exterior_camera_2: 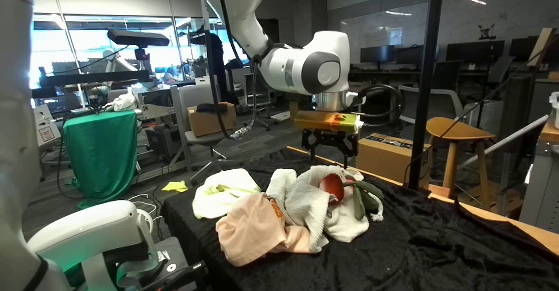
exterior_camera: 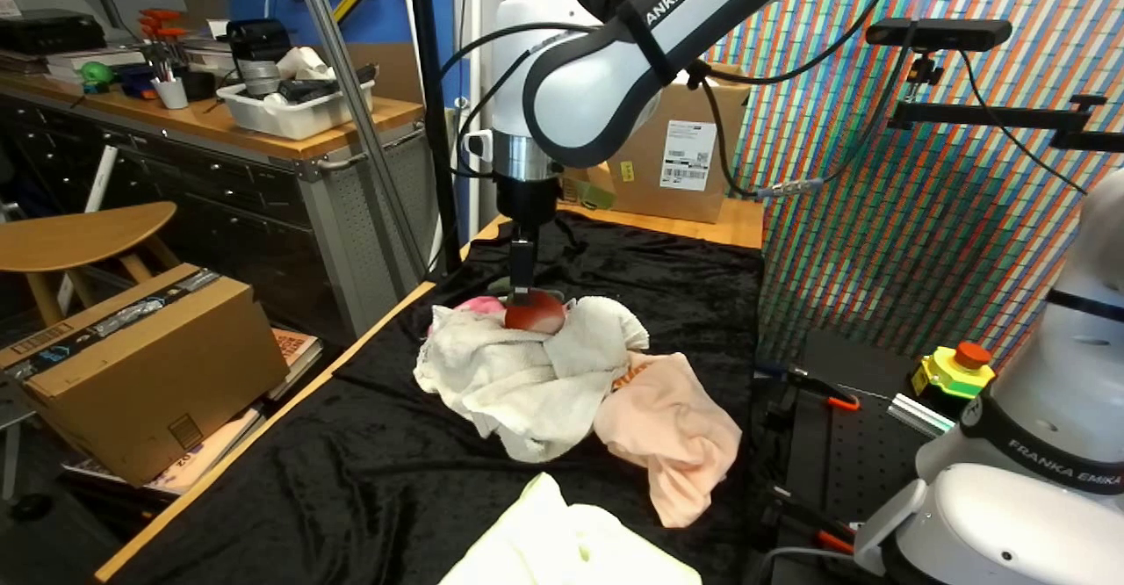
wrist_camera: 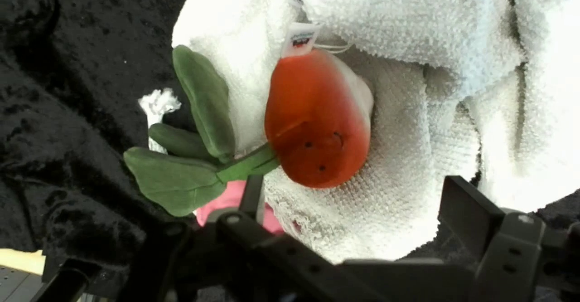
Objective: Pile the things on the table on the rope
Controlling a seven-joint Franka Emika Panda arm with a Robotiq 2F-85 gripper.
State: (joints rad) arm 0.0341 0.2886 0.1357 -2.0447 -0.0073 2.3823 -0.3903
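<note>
A red plush fruit (wrist_camera: pixel 317 120) with green leaves lies on a crumpled white towel (wrist_camera: pixel 385 188); the fruit also shows in both exterior views (exterior_camera: pixel 536 314) (exterior_camera_2: pixel 332 188). A frayed white end, possibly the rope (wrist_camera: pixel 158 104), sticks out by the leaves; any more of it is hidden. Something pink (wrist_camera: pixel 229 197) shows partly under the leaves and towel. A peach cloth (exterior_camera: pixel 672 427) touches the towel, and a pale yellow cloth (exterior_camera: pixel 566 545) lies apart. My gripper (wrist_camera: pixel 355 197) is open and empty above the towel, beside the fruit; it also shows in an exterior view (exterior_camera_2: pixel 329 162).
A black cloth (exterior_camera: pixel 351 480) covers the table, with a wooden edge (exterior_camera: pixel 263 431) along one side. A cardboard box (exterior_camera: pixel 667 155) stands at the table's far end. The base of my own white arm (exterior_camera: pixel 1045 365) and an emergency stop (exterior_camera: pixel 953 370) are beside the table.
</note>
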